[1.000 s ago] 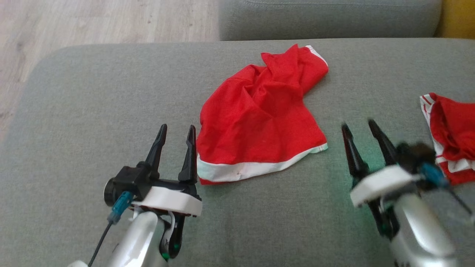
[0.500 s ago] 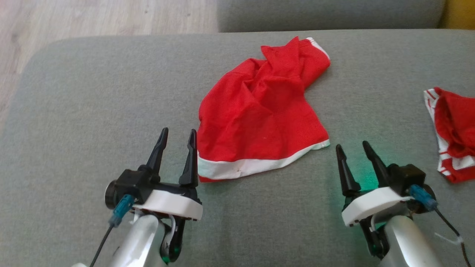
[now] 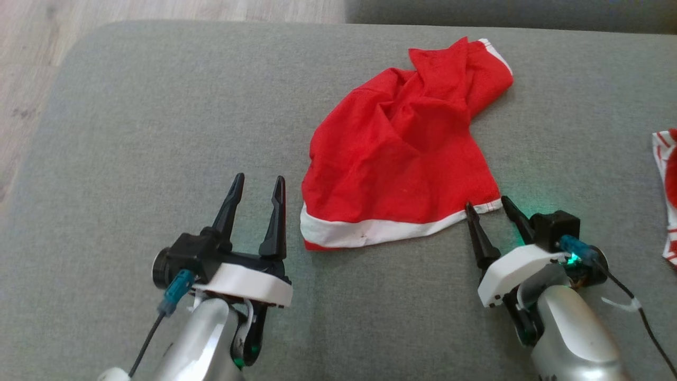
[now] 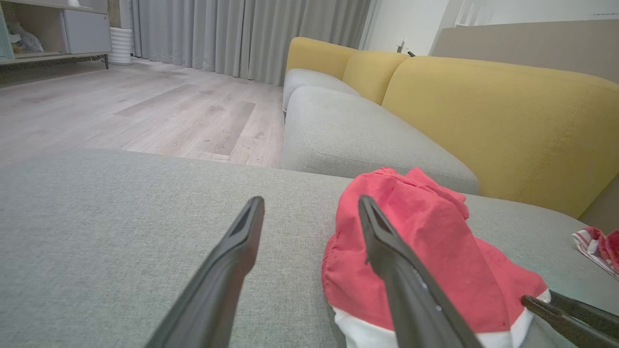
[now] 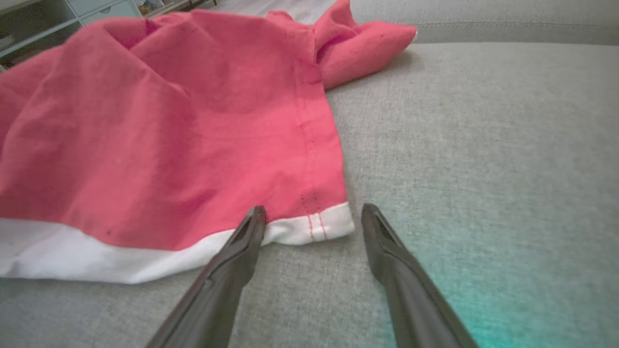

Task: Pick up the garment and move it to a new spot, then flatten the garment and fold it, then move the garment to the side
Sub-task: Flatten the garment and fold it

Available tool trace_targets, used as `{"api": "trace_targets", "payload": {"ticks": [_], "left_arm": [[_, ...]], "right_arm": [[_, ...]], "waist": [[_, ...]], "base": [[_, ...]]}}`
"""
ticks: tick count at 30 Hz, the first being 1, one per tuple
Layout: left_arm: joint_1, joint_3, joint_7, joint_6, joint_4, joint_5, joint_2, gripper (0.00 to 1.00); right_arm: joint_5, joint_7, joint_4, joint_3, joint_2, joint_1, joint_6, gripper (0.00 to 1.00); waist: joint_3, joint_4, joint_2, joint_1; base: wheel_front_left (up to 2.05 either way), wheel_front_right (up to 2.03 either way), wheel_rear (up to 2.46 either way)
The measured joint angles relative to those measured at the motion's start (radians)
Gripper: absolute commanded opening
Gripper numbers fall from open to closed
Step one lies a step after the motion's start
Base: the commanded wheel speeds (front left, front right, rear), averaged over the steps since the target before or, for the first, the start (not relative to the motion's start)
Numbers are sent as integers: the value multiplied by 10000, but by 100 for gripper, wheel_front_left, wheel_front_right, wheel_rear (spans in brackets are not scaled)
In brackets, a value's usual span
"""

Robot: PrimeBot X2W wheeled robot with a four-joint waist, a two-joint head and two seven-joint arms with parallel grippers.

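We count two sets of jaws, two red garments and one grey cushion (image 3: 158, 106) carrying them all. Nearest us, toward the cushion's near edge, our left jaws stand spread apart with nothing between them. They point at bare fabric just left of the garment's (image 3: 407, 153) near left corner and do not touch it. Our right jaws are also apart and empty. The garment's near right corner, with its white hem (image 5: 309, 227), lies between their tips. One fingertip (image 5: 251, 227) is right at the hem, though we cannot tell whether it touches. The garment lies crumpled mid-cushion, hem toward us, with a bunched part close to the far edge. The second red-and-white garment (image 3: 667, 201) sits well apart toward the right. Bare fabric stretches over the cushion's left half to its rounded far left corner. Beyond that lie wooden floor (image 3: 31, 53) and another grey cushion (image 4: 348, 135).
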Motion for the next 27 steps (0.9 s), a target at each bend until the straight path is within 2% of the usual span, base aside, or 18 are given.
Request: {"api": "trace_targets", "payload": {"ticks": [1,2,3,4,9,18,26,27], "left_arm": [[-3,0,0,0,0,-2,-2,100],[-3,0,0,0,0,-17,-2,100],[-3,2,0,2,0,-63,0,100],[-3,2,0,2,0,-63,0,100],[-3,54,0,15,21,-33,-2,100],[14,196,0,0,59,-25,-2,100],[42,221,0,-6,113,46,-2,100],[43,232,0,-8,125,48,0,100]], "right_arm": [[-48,0,134,-13,0,-68,0,100],[-77,-4,230,-17,-2,-143,0,86],[-96,-29,326,-23,-2,-236,0,21],[-184,-79,420,-65,0,-332,0,0],[-343,-476,700,-872,6,-473,0,0],[-748,-777,188,-3352,-35,490,0,0],[-1137,-752,-159,-3879,77,979,0,0],[-1137,-752,-213,-3875,100,975,2,67]], "waist": [[24,27,0,0],[44,45,0,0],[54,50,0,0],[54,43,0,0],[-35,-138,0,0],[-308,-733,0,-2],[-421,-1215,0,-2],[-425,-1279,0,-2]], "base": [[0,0,0],[0,0,0],[0,0,0],[0,0,0],[0,0,0],[0,0,0],[0,0,0],[0,0,0]]}}
